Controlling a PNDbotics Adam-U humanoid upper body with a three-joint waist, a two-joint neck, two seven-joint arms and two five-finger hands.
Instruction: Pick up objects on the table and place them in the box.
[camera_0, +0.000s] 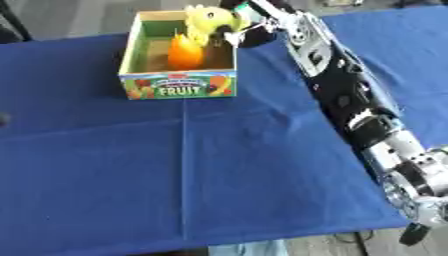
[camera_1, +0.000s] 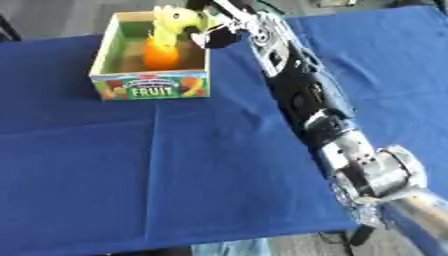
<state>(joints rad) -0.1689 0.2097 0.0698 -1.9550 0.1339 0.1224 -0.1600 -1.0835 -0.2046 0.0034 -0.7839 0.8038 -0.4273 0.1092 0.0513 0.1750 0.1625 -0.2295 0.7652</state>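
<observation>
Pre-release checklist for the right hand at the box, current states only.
1. Right hand shut on yellow toy animal: ok.
2. Toy over the open fruit box, at its far right corner: ok.
3. Toy clear of the box rim: cannot tell.
4. Room inside: orange fruit stands near the middle, brown floor shows beside it: ok.
5. Blue tablecloth bears no other objects in view: ok.
6. Left hand: not in view, cannot tell.

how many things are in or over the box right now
2. An orange object sits inside the box, near its middle. A yellow object is over the box's far right corner, in the right hand. The walls may hide more.
</observation>
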